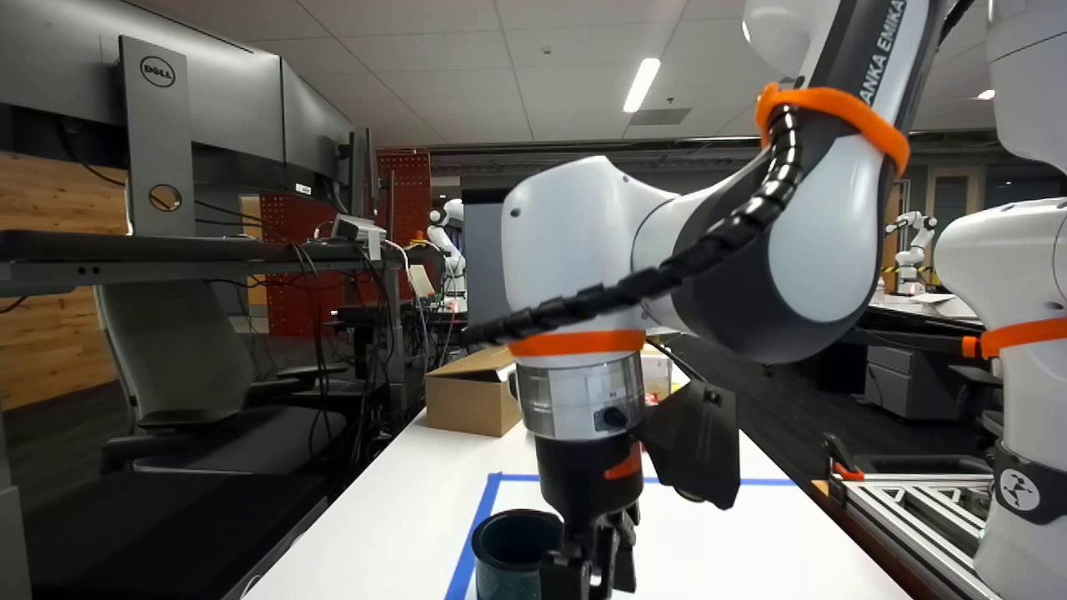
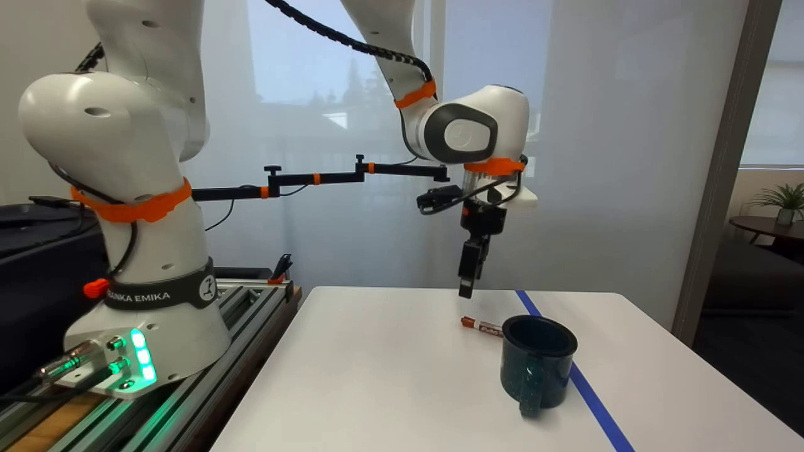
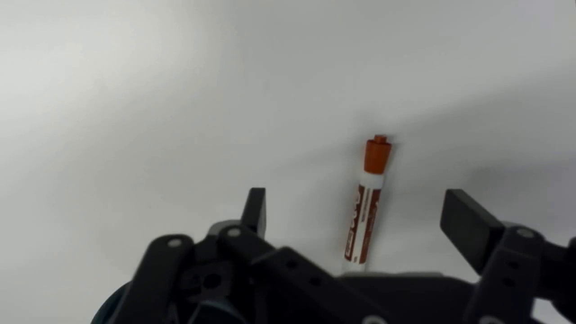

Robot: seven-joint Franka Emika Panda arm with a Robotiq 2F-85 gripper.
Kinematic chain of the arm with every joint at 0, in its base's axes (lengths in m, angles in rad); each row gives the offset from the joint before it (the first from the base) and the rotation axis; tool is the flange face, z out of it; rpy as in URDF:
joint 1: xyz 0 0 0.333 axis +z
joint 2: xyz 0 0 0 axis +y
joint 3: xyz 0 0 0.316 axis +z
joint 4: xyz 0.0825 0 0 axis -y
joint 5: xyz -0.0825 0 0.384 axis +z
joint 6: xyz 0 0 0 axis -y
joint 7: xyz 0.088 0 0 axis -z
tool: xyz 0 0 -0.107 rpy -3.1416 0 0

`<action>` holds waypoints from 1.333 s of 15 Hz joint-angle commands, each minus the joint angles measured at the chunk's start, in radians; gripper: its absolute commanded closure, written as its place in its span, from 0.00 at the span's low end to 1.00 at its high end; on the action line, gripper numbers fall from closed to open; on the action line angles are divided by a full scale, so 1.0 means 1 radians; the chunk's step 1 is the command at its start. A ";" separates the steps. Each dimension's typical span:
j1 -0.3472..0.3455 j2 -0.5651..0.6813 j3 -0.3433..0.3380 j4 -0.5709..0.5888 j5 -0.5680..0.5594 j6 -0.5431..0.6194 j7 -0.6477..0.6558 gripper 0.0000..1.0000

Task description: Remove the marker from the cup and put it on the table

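The marker, white and brown with an orange-brown cap, lies flat on the white table. It also shows in an exterior view, beside the cup, its far end hidden behind it. The dark teal cup stands upright on the table; it also shows in an exterior view. A bit of the cup shows at the lower left of the wrist view. My gripper is open and empty, above the table, with the marker below between its fingers. It also shows in both exterior views.
Blue tape runs along the table beside and behind the cup. A cardboard box stands at the table's far end. A desk with monitors is alongside the table. The robot's base stands at the table's edge.
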 commanded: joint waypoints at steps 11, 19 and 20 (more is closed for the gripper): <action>-0.075 -0.217 0.037 0.000 -0.147 -0.126 0.171 0.00; -0.074 -0.208 0.037 0.003 -0.148 -0.126 0.171 0.00; -0.074 -0.208 0.037 0.003 -0.148 -0.126 0.171 0.00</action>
